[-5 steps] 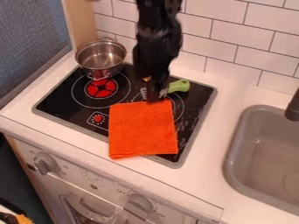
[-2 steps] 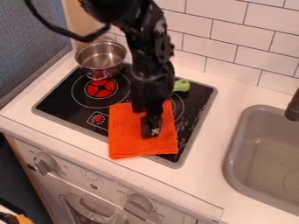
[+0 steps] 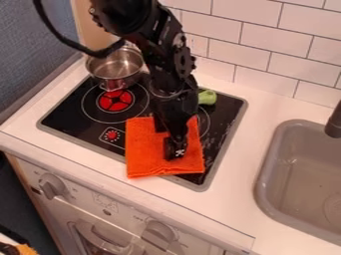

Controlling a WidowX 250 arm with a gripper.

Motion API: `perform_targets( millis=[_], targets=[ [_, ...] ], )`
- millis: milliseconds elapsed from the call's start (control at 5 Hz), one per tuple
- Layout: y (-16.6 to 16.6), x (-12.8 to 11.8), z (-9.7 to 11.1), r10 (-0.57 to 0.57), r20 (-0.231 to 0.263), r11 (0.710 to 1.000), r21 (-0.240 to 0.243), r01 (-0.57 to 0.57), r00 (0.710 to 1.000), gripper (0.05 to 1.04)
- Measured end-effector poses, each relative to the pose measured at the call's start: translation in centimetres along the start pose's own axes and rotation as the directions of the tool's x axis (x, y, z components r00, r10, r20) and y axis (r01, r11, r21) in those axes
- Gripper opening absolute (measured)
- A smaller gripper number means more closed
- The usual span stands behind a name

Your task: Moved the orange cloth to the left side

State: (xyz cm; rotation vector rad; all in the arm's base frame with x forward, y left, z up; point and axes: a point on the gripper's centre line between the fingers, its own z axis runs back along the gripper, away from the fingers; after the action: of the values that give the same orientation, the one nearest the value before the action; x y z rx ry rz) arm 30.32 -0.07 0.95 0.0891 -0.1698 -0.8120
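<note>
The orange cloth (image 3: 146,157) lies flat over the front right part of the black stovetop, its lower edge reaching the stove's front rim. Pointing down, the black gripper (image 3: 174,155) is at the cloth's middle right, covering part of it. Small creases show in the cloth below the gripper. Whether the gripper holds any fabric cannot be made out.
A metal pot (image 3: 114,67) stands at the stove's back left. A green-handled utensil (image 3: 207,97) lies behind the cloth, partly hidden by the arm. The grey sink (image 3: 266,189) is at the right, with a dark faucet (image 3: 334,122) beside it.
The arm has come forward and down from the cloth's back edge to its middle right. The cloth's front edge has shifted very slightly and creased.
</note>
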Motion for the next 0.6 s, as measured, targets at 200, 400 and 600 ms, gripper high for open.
perform_targets(
  millis=[200, 400, 600],
  targets=[
    [0.4, -0.8, 0.1, 0.012, -0.013, 1.000, 0.014, -0.012, 1.000, 1.002],
    [0.9, -1.7, 0.2, 0.036, -0.017, 0.999, 0.024, -0.035, 0.999, 1.001],
    [2.2, -3.1, 0.3, 0.079, -0.027, 0.996, 0.035, -0.078, 0.997, 1.001]
  ],
)
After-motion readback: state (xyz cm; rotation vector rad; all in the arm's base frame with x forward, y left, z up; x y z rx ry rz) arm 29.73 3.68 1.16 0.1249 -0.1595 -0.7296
